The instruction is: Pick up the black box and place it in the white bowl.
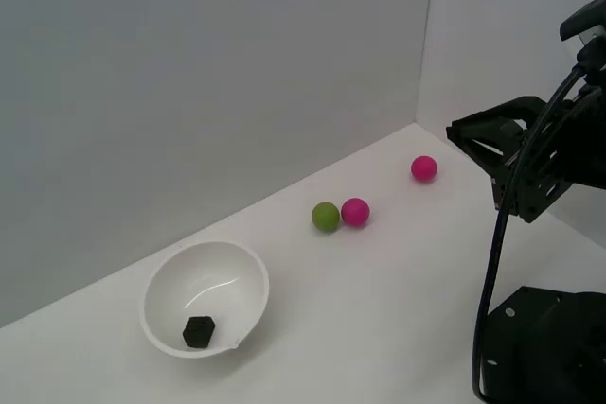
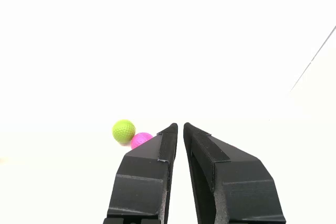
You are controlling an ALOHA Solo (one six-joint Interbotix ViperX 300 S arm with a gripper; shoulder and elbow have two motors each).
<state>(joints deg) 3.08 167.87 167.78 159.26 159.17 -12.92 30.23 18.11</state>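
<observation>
Black box (image 1: 199,331) sits inside white bowl (image 1: 244,283), far toward exterior view's left; hand (image 2: 180,125) well apart at right, clenched, empty; placement looks done.

Exterior view evenly lit, soft shadows, wrist view heavily overexposed, perhaps hiding surface detail

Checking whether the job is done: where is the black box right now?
In the exterior view the black box lies inside the white bowl, at that view's lower left, well apart from the balls.
</observation>
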